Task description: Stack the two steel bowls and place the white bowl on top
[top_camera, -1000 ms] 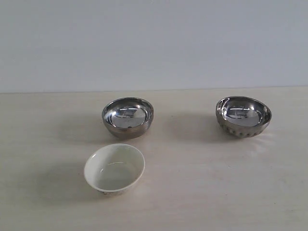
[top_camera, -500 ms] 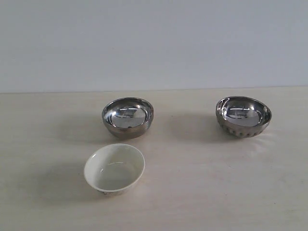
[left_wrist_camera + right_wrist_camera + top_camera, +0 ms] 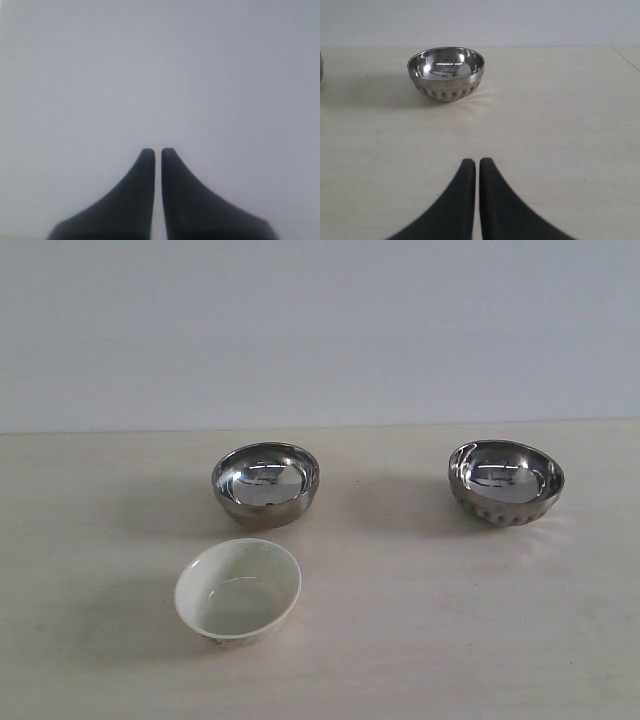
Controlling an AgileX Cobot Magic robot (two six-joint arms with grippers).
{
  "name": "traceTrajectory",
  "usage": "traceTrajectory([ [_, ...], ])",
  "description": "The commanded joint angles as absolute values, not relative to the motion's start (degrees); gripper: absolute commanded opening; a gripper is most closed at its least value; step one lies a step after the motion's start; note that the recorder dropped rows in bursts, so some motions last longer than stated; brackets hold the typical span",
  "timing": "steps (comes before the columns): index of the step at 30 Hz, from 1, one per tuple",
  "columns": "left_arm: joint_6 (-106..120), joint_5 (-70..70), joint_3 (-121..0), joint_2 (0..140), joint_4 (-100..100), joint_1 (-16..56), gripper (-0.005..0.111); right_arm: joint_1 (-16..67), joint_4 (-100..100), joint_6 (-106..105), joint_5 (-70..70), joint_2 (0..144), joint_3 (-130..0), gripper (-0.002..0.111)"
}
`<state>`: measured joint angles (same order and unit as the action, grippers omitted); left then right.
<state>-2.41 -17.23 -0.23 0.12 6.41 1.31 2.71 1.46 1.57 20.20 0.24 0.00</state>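
Nearest to us in the exterior view, the white bowl (image 3: pixel 238 590) sits upright on the pale worktop (image 3: pixel 420 620), left of centre, its glossy inside facing up and a small dark pattern just showing at its base. Just behind it, and a touch to the right, we have the smooth steel bowl (image 3: pixel 265 483), near the white one but not touching it. Across on the right, about level with the smooth one and well apart from it, stands the ribbed steel bowl (image 3: pixel 505 481), rim up, its inside mirror-bright. All three stand singly on the worktop, none inside another. Behind them the plain pale wall (image 3: pixel 320 330) closes the scene.

Over to the wrist views. The right claw (image 3: pixel 477 162) is drawn in narrow, its two dark fingers side by side with only a thin slit between them and nothing gripped. Beyond its tips lies open worktop, and farther on the ribbed steel bowl (image 3: pixel 446 73), clear of the claw. The left claw (image 3: pixel 153 152) is pinched just as narrow, holding nothing, and past it we see only a flat grey surface
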Motion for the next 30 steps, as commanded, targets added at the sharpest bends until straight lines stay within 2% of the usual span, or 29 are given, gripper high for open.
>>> traceTrajectory([
  [1,-10.6,-30.39,0.0,0.0,6.57,1.19,0.004,2.3,1.85,1.35,19.62,0.0,0.0,0.0],
  [5,-10.6,-41.2,0.0,0.0,8.54,1.19,0.004,2.3,1.85,1.35,19.62,0.0,0.0,0.0],
  [11,-10.74,-34.45,-10.03,12.54,7.89,1.19,0.004,2.3,1.85,1.35,19.62,0.0,0.0,0.0],
  [14,-10.85,-24.81,-18.5,24.93,2.09,1.19,0.004,2.3,1.85,1.35,19.62,0.0,0.0,0.0],
  [19,-26.79,-7.83,-32.71,44.41,-16.65,1.19,0.004,2.3,1.85,1.35,19.62,0.0,0.0,0.0],
  [30,-20.98,11.98,-52.89,73.44,-20.38,2.6,0.004,2.3,1.85,1.35,19.62,0.0,0.0,0.0],
])
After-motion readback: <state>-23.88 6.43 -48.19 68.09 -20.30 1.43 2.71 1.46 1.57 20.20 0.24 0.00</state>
